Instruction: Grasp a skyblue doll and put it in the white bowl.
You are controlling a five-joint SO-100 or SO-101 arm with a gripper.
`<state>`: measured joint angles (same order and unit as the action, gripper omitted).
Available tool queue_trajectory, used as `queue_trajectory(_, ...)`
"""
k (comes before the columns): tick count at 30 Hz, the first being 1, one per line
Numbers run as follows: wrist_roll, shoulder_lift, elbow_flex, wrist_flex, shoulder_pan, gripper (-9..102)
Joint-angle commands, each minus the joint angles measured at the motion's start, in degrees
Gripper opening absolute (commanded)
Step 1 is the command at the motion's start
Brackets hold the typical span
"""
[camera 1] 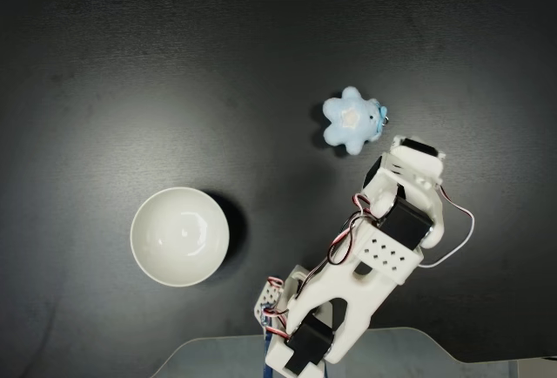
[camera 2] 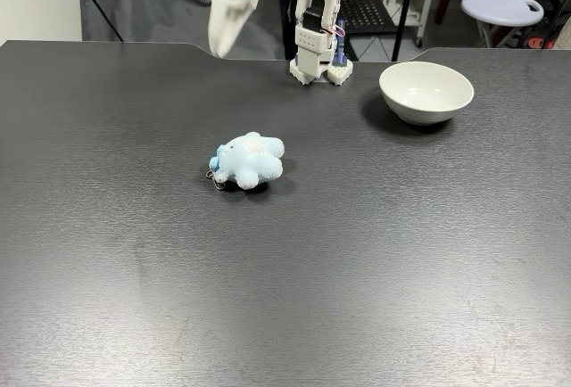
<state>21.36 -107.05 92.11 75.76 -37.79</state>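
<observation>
Tabletop point(camera 2: 294, 298) is bare dark laminate nearest the camera in the front fixed view, nothing on it up close. End effector point(camera 2: 223, 35) hangs raised off the surface, tips pointing down, holding nothing; I can't tell from either view whether the jaws are apart or together. Skyblue doll point(camera 2: 249, 159) lies flat on the tabletop, out ahead of the end effector and lower, near but not touching; from above point(camera 1: 352, 119) it sits to the left of the tip of the arm, off the line the arm points. Lumpy star shape, no clear long axis; key ring on one side. White bowl point(camera 1: 179, 236) is well apart, off to the side near the arm base point(camera 2: 319, 64), upright, empty. Path to doll looks unobstructed. My read: approach not finished, descent next.
</observation>
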Motion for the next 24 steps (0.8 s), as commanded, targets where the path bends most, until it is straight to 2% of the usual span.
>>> queue_trajectory(1, 8.00, -1.14, 2.81, 0.18, -0.26, 5)
queue_trajectory(9, 8.61, -1.41, 2.37, 0.09, -0.97, 5)
queue_trajectory(15, 10.55, -1.32, 2.64, 0.18, 3.78, 6)
queue_trajectory(17, 17.31, -1.41, 3.08, 0.35, 6.24, 6)
queue_trajectory(21, 38.85, -1.41, 2.81, 2.20, 10.81, 6)
queue_trajectory(24, 47.64, -1.23, 2.37, 2.46, 11.07, 6)
